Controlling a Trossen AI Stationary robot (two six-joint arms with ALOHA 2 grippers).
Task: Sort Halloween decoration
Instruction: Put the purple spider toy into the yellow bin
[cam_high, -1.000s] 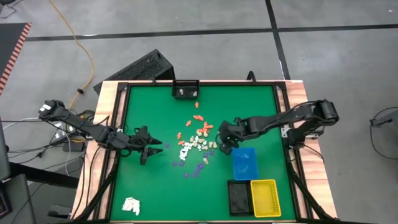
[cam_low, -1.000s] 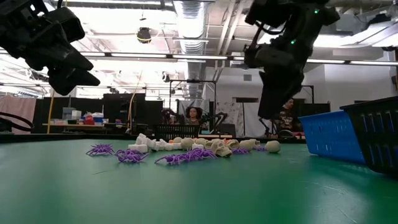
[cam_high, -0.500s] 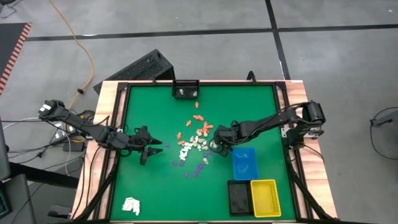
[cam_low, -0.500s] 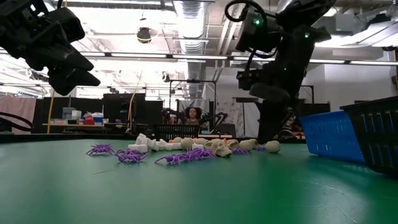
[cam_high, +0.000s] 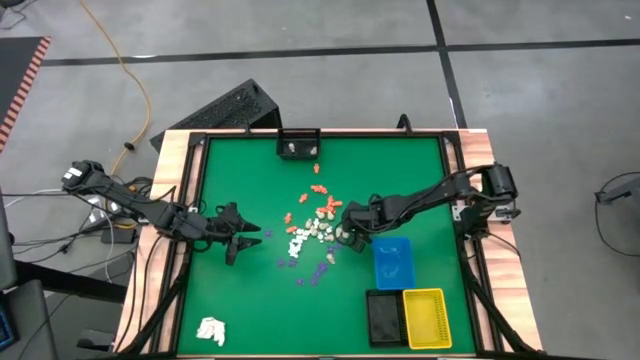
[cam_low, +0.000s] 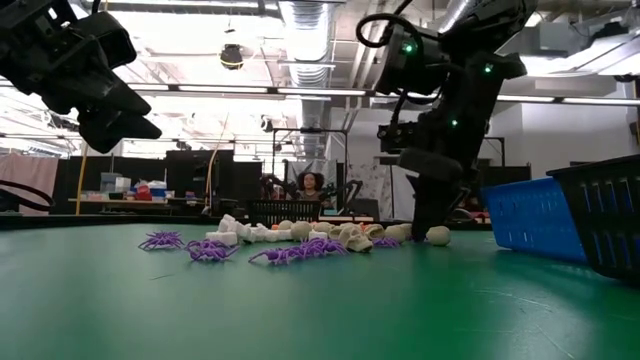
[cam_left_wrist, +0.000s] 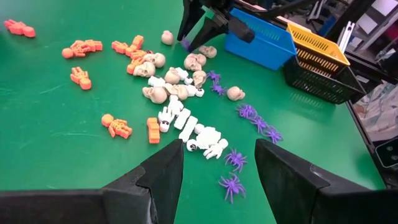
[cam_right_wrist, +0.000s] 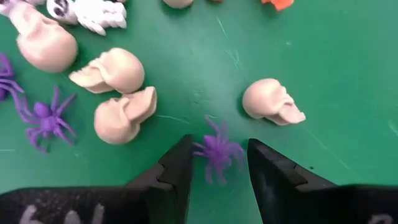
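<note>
**Colours and patterns recorded**

The bench (cam_high: 250, 290) is surfaced in plain green and framed in light wood grain. The Halloween decoration (cam_high: 312, 232) is noted in four colours: orange-red skeleton figures (cam_left_wrist: 116, 125), purple spiders (cam_right_wrist: 217, 151), cream skulls (cam_right_wrist: 270, 101) and white bone pieces (cam_left_wrist: 208, 137). Four trays are seen: one blue (cam_high: 393, 262), one yellow (cam_high: 424, 317), two black (cam_high: 383, 317), the yellow and black showing a mesh pattern. A white wad (cam_high: 211, 330) is noted at a bench corner. Both arms and their jaws are dark, near black. The floor is grey, crossed by black lines and an orange cable (cam_high: 128, 75).

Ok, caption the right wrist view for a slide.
Open right pincer straddles a purple spider among cream skulls on green table.
</note>
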